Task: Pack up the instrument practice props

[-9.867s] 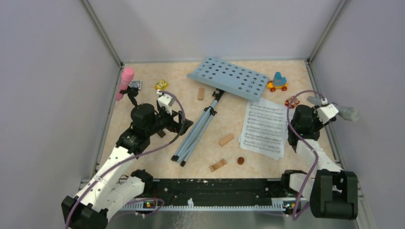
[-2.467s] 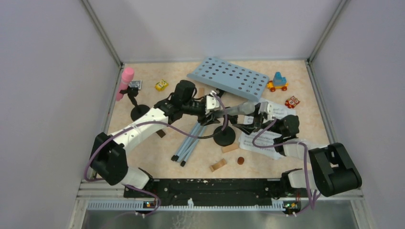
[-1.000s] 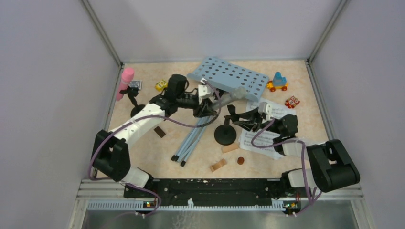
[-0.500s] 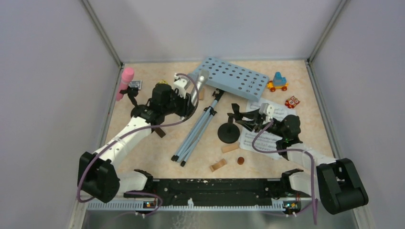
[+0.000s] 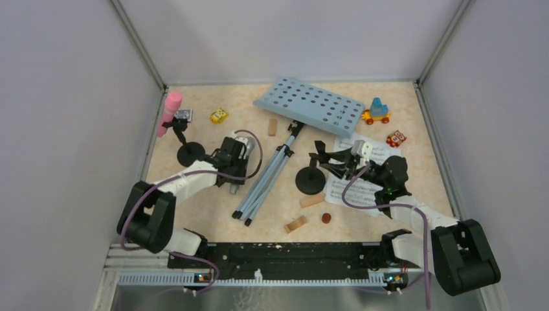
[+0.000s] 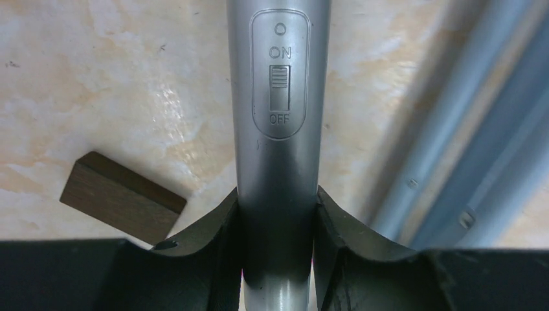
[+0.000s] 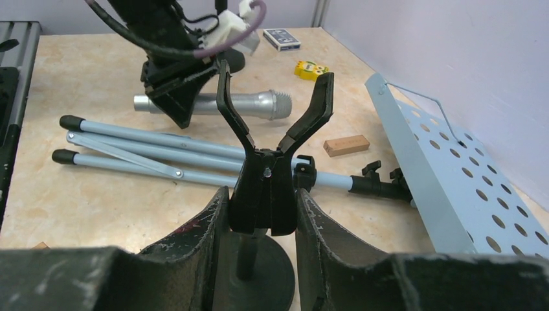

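On the table (image 5: 401, 116), the pale blue music rack (image 5: 309, 106) lies along the far edge, its tripod legs (image 5: 265, 178) pointing toward the near edge. White sheet-music pages (image 5: 382, 150) lie toward the right edge. My right tool (image 7: 262, 194) clamps the clip of a black mic holder (image 5: 309, 180), which stands upright between legs and pages. My left tool (image 6: 278, 214) grips the silver microphone (image 6: 278, 97), held level just left of the legs.

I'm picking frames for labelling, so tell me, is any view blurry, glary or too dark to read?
Left wrist: the silver microphone is sharp, its ON/OFF lettering readable, with a bright sheen down the barrel; the tripod legs beside it look soft. Right wrist: the mic holder is crisp, the near fingers dark and slightly soft. Top external: even light, faint shadows, no blur.
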{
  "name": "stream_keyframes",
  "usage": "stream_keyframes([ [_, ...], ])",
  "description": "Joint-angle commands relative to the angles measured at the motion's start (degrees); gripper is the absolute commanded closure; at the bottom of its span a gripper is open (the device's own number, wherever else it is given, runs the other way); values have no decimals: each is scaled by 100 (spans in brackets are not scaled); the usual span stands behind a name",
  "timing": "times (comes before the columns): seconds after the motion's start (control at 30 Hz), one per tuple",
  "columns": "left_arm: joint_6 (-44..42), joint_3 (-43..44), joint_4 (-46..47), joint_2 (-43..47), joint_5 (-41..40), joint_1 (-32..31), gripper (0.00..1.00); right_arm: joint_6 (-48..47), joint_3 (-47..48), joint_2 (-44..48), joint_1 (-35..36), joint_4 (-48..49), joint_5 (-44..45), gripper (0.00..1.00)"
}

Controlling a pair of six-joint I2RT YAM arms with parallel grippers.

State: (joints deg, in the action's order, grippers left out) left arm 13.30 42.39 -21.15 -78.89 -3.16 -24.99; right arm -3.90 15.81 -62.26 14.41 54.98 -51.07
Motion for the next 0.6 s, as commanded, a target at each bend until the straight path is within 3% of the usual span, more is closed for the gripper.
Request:
stream_keyframes([
  [0.0,-244,494,56,-694,-710,-3,97,-111,229,89,-35,-14,-12,100],
  [0.1,-185,622,1,-1082,-723,-6,91,-184,271,159,-35,-200,-1,100],
  [0.2,17,636,5,-1296,-606,-1,65,-255,281,265,-37,-371,82,100],
  [0.33,202,615,-7,-1280,-493,-2,43,-325,283,388,-40,-579,153,100],
  [0.43,284,558,31,-1022,-522,-3,25,-327,284,487,-32,-639,184,93],
  [0.57,283,620,-47,-700,-536,-5,16,-322,320,605,-35,-772,271,82],
])
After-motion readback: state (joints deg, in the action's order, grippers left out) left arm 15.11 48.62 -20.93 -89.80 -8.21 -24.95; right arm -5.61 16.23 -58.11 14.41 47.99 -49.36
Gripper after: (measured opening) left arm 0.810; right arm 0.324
